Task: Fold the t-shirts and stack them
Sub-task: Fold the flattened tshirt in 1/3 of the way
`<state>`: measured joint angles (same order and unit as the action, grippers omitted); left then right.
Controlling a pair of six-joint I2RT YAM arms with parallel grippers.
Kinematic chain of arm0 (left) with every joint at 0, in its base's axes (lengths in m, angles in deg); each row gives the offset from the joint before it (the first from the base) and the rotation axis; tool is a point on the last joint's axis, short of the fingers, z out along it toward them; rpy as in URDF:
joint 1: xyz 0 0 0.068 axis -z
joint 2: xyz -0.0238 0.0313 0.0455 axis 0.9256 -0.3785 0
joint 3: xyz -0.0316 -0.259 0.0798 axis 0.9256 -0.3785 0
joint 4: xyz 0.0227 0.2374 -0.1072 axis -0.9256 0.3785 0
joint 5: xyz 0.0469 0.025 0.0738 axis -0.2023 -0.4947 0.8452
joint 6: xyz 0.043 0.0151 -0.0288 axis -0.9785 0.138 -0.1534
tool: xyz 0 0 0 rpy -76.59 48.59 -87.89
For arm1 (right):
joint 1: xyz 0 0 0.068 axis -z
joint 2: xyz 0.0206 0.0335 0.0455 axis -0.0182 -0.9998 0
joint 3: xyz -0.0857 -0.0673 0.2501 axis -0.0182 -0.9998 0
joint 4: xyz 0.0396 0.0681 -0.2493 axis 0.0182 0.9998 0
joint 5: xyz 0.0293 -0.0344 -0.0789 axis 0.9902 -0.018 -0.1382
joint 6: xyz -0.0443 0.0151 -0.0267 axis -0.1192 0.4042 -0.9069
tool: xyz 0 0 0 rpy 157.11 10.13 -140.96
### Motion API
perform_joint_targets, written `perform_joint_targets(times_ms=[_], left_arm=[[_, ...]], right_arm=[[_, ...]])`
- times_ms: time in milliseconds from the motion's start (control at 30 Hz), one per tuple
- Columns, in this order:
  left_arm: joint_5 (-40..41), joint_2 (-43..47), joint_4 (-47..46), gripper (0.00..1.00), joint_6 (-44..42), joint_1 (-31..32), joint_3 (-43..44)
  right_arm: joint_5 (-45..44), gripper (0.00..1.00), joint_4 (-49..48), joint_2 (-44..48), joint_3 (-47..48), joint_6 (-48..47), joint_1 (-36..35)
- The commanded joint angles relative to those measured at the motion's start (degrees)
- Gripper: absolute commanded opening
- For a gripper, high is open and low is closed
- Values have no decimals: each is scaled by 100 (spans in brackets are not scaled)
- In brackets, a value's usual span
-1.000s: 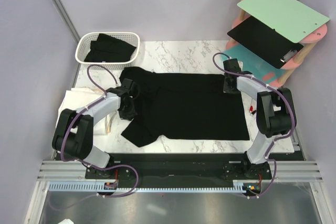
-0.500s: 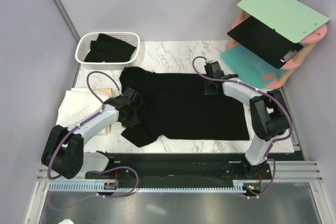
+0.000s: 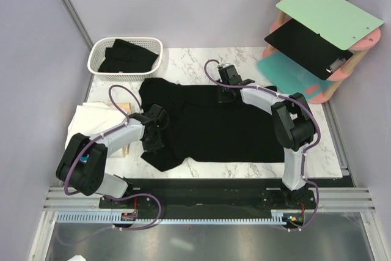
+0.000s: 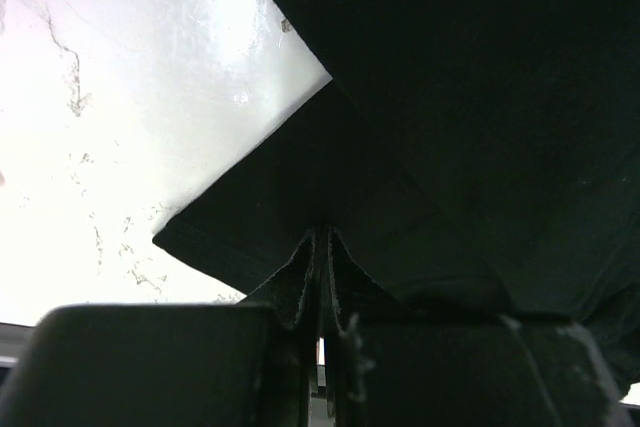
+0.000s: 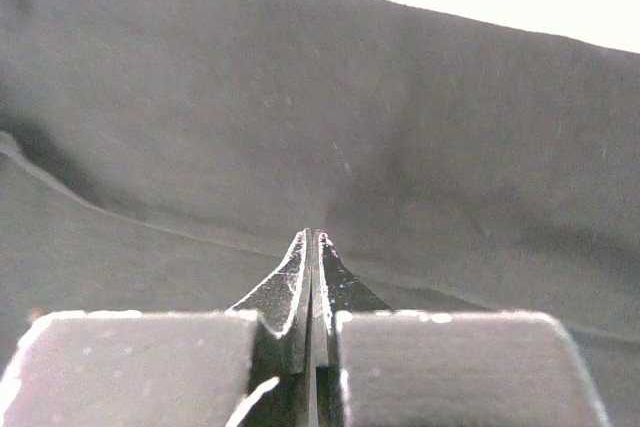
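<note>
A black t-shirt (image 3: pixel 220 126) lies spread flat on the marble table (image 3: pixel 201 59), collar end to the left. My left gripper (image 3: pixel 154 132) is shut, its tips resting on the shirt's near left sleeve (image 4: pixel 300 177), with no cloth seen between the jaws (image 4: pixel 322 232). My right gripper (image 3: pixel 225 94) is shut too and rests on the shirt's far edge near the middle; its closed tips (image 5: pixel 312 234) press on flat cloth (image 5: pixel 300 97). White and cream t-shirts (image 3: pixel 85 120) lie heaped at the table's left edge.
A white lattice basket (image 3: pixel 96 60) at the back left holds folded black shirts (image 3: pixel 125 56). A pink rack (image 3: pixel 342 71) at the back right carries a green board (image 3: pixel 327 13) and a black board (image 3: pixel 305 44). Purple walls close in both sides.
My right gripper has slid left along the shirt's far edge, from the right corner to near the middle. The left gripper has shifted slightly nearer and right on the sleeve. The shirt's outline is unchanged.
</note>
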<state>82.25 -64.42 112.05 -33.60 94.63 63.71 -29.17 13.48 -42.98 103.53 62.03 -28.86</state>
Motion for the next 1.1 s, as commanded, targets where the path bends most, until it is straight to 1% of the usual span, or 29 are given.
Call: perform_joint_targets(times_ms=[0,100,167,200,333,433,567,633,700,800,867,967,1067], left_arm=[[276,-341,128,2,412,55,-29],[469,-394,391,2,597,143,50],[575,-455,514,2,685,187,85],[592,-490,593,2,711,195,85],[610,-526,612,2,887,239,15],[636,-552,629,2,983,248,-29],[707,-780,804,2,1019,248,41],[812,-1034,1163,2,958,248,234],[839,-1421,1279,2,957,292,322],[944,-1659,1464,2,1124,572,436],[935,-1616,1508,2,1247,591,428],[909,-1291,1491,2,1405,591,279],[593,-843,1386,2,1537,591,112]], right_arm=[[178,0,-146,-81,451,42,-5],[231,0,-216,-239,644,33,4],[336,0,-304,-502,803,24,-5],[397,0,-313,-608,1021,7,-14],[539,0,-243,-1336,1620,-20,-40],[530,0,-103,-1680,1919,-72,-40],[355,0,73,-1874,2061,-152,-14],[249,0,108,-1874,2026,-161,39],[161,0,126,-1866,1999,-161,92],[178,0,170,-1892,2043,-126,267],[196,0,205,-1944,2113,-99,408],[319,0,302,-2041,2279,6,610],[451,0,416,-2147,2455,85,768]])
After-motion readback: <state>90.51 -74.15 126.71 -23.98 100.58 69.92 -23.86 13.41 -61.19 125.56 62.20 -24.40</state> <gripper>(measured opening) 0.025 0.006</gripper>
